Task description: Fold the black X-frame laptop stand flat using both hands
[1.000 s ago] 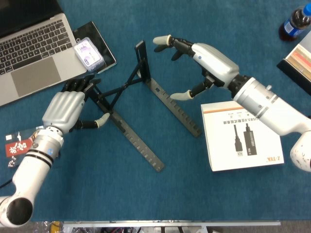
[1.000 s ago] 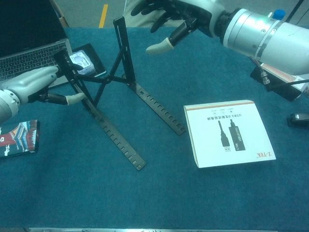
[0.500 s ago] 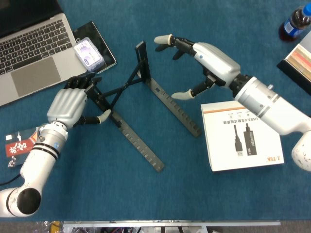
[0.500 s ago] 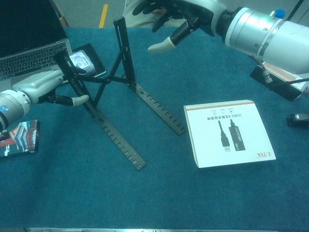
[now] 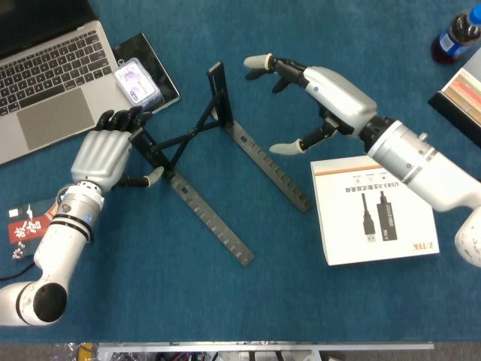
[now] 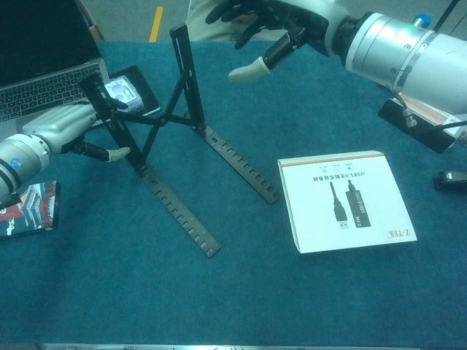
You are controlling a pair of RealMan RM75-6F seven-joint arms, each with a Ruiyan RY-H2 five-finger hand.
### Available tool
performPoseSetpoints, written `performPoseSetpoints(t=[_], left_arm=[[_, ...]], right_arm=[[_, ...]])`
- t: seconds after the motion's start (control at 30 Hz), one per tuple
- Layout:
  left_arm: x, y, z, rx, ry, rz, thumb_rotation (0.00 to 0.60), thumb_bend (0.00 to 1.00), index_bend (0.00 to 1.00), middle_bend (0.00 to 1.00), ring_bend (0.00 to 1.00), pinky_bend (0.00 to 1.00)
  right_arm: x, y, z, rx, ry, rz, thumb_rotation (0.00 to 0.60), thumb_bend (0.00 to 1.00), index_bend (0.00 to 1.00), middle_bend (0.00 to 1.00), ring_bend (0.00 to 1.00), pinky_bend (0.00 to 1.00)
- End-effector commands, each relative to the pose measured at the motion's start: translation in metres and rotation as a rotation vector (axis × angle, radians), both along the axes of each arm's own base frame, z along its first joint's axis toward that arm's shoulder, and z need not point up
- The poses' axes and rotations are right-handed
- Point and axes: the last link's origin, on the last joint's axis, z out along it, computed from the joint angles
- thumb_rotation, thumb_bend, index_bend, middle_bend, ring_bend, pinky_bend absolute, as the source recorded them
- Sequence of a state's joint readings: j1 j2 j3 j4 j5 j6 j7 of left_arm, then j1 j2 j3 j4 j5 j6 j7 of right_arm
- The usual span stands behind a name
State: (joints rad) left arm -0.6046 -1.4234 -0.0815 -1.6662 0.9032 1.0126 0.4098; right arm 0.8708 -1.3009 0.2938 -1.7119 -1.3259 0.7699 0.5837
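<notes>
The black X-frame laptop stand (image 5: 199,131) stands opened on the blue table, its two notched rails (image 5: 210,222) splayed apart and its crossed struts (image 6: 157,120) raised. My left hand (image 5: 101,154) lies against the stand's left upright, fingers stretched and spread behind it. Its thumb (image 6: 109,153) touches low on the rail, and it holds nothing. My right hand (image 5: 331,94) hovers to the right of the tall right upright (image 6: 182,58), fingers spread wide and clear of it. The chest view shows that hand (image 6: 292,18) above the table's far side.
An open laptop (image 5: 45,83) sits at the back left beside a dark pad (image 5: 161,71) carrying a small clear case (image 5: 137,81). A white cable box (image 5: 372,210) lies right of the stand. A bottle (image 5: 455,37) and striped box (image 5: 462,94) stand far right. A printed packet (image 5: 26,226) lies by my left wrist.
My left hand has moved lower and turned beside the left upright. The right hand has drifted slightly right, away from the stand. The stand has barely shifted.
</notes>
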Motion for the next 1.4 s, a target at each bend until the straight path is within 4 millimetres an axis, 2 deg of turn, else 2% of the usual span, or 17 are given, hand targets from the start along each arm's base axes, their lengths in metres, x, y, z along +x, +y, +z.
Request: performPoseSetpoints(t=[0.03,0.23,0.4,0.83,1.0,1.4], left_arm=[[-0.001,0.002,-0.001,0.013,0.004,-0.005,0.367,0.26,0.00,0.00,0.00,0.00],[-0.001,0.004,0.001,0.036,0.013,-0.019,0.414,0.26,0.00,0.00,0.00,0.00],[0.000,-0.002,0.007,0.024,0.007,-0.023,0.413,0.26,0.00,0.00,0.00,0.00],[0.012,-0.041,0.023,-0.052,0.015,-0.128,0.433,0.26,0.00,0.00,0.00,0.00],[0.020,-0.053,0.026,-0.080,-0.018,-0.164,0.484,0.26,0.00,0.00,0.00,0.00],[0.028,-0.078,0.033,-0.180,0.007,-0.203,0.490,0.26,0.00,0.00,0.00,0.00]], right_arm=[[0.000,0.000,0.000,-0.001,-0.001,-0.001,0.600,0.06,0.14,0.23,0.14,0.29],[-0.002,0.000,0.001,-0.004,0.002,-0.005,0.600,0.06,0.14,0.23,0.14,0.29],[-0.003,0.000,0.001,-0.005,0.000,-0.008,0.600,0.06,0.14,0.23,0.14,0.29],[-0.007,0.002,0.008,-0.019,-0.014,-0.012,0.600,0.06,0.14,0.23,0.14,0.29],[-0.007,0.003,0.009,-0.021,-0.018,-0.013,0.600,0.06,0.14,0.23,0.14,0.29],[-0.007,0.005,0.011,-0.017,-0.030,-0.013,0.600,0.06,0.14,0.23,0.14,0.29]])
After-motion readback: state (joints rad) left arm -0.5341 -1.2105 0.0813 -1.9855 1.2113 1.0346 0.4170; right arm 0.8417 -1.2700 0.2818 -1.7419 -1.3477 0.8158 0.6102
